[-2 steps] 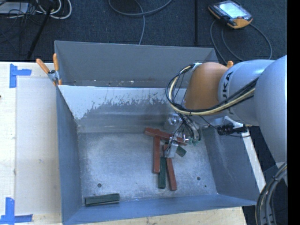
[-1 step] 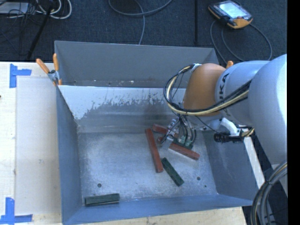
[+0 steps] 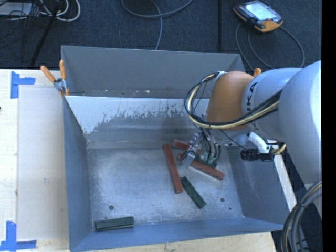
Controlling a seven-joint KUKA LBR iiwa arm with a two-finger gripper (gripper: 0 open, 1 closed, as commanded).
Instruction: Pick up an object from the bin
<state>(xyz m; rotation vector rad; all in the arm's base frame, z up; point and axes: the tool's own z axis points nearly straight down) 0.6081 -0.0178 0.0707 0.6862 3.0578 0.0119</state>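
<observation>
1. The arm [image 3: 294,114] reaches into the grey metal bin [image 3: 79,156] from the right. Its orange wrist cover [image 3: 231,96] stands above the right half of the bin floor.
2. The jaws are low, close to the floor, a little right of the middle, among a small group of bars. I cannot tell how far they are open, or whether anything is between them, because the wrist and its cables partly hide them.
3. Just under the jaws lies a short red-brown bar [image 3: 207,170], flat and slanted.
4. To the left of the jaws is a small reddish piece [image 3: 180,144]. Near it starts a long red-brown bar [image 3: 172,168], which runs toward the front wall.
5. A dark green bar [image 3: 193,191] lies just beside the front end of the long red-brown bar.
6. A second dark green bar [image 3: 114,223] lies well apart from the group, flat along the front wall near the front left corner.
</observation>
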